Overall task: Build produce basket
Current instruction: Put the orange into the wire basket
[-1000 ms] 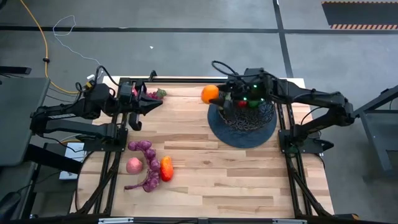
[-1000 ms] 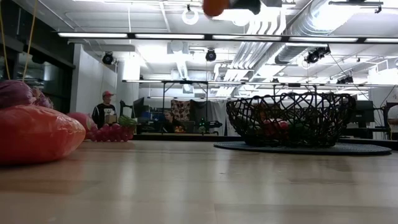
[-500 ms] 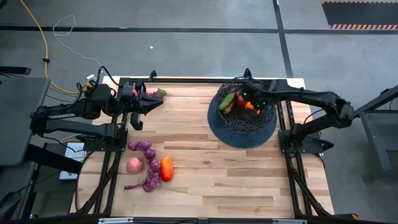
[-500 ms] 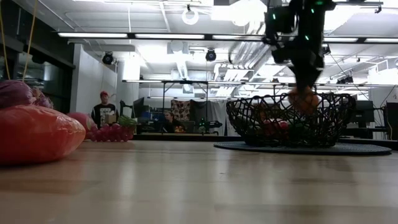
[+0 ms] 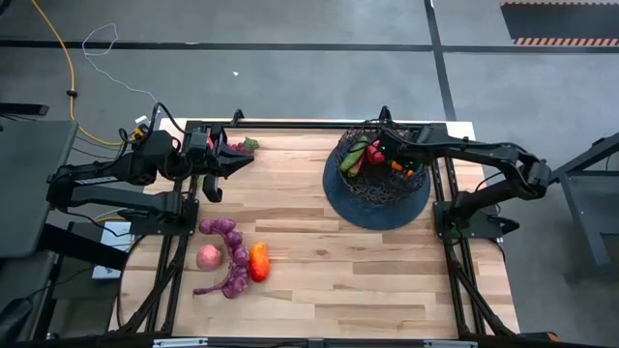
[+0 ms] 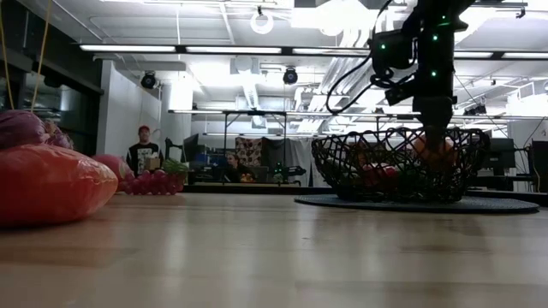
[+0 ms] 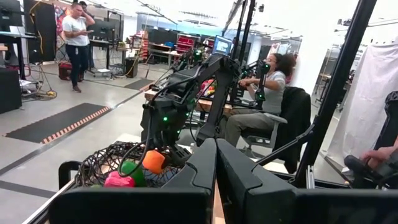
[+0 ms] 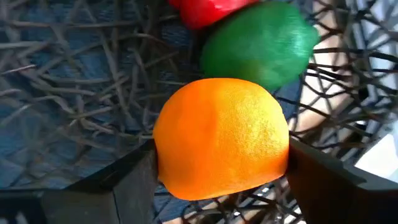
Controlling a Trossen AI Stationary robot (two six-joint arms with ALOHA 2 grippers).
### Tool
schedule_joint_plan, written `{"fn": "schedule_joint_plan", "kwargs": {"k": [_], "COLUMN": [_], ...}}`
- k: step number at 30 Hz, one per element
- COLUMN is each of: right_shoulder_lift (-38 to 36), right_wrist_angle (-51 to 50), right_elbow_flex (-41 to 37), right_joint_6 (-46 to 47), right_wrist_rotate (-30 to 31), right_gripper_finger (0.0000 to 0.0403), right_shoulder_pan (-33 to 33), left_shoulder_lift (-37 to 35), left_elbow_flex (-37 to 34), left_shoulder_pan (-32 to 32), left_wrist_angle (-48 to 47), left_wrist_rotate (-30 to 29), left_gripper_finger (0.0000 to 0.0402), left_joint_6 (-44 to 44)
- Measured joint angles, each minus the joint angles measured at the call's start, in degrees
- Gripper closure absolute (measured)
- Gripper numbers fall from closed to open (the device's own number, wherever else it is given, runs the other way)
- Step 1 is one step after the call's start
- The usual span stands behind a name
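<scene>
Right gripper inside round black wire-mesh basket, right of its middle, fingers clamping round dimpled orange fruit; apparently not yet resting. Left gripper closed, empty.

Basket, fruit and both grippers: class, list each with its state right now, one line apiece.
basket: upright on the table, partly filled.
orange: between the right gripper's fingers, down inside the basket.
right gripper: in the basket, shut on the orange.
left gripper: shut, empty, waiting above the table's far left.
loose produce: lying on the table, not yet in the basket.

Bare table beside the basket
</scene>
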Motion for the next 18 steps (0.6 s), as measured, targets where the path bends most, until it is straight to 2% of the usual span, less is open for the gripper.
{"fn": "schedule_joint_plan", "kwargs": {"k": [3, 7, 11, 18], "right_shoulder_lift": [0.0, 0.0, 0.2, 5.6], "right_wrist_angle": [2.1, 2.7, 2.3, 1.1], "right_elbow_flex": [0.0, 0.0, 0.0, 0.0], "right_joint_6": [0.2, 4.9, 5.7, 3.9], "right_wrist_rotate": [-1.6, 0.1, 0.0, -2.1], "right_gripper_finger": [0.0106, 0.0106, 0.0106, 0.0106], "right_shoulder_pan": [0.0, 0.0, 0.0, 0.0], "left_shoulder_lift": [0.0, 0.0, 0.0, 0.0], "left_elbow_flex": [0.0, 0.0, 0.0, 0.0], "left_shoulder_pan": [0.0, 0.0, 0.0, 0.0], "left_wrist_angle": [0.0, 0.0, 0.0, 0.0], "left_wrist_rotate": [0.0, 0.0, 0.0, 0.0], "left_gripper_finger": [0.0401, 0.0401, 0.0401, 0.0401], "left_joint_6": [0.0, 0.0, 0.0, 0.0]}}
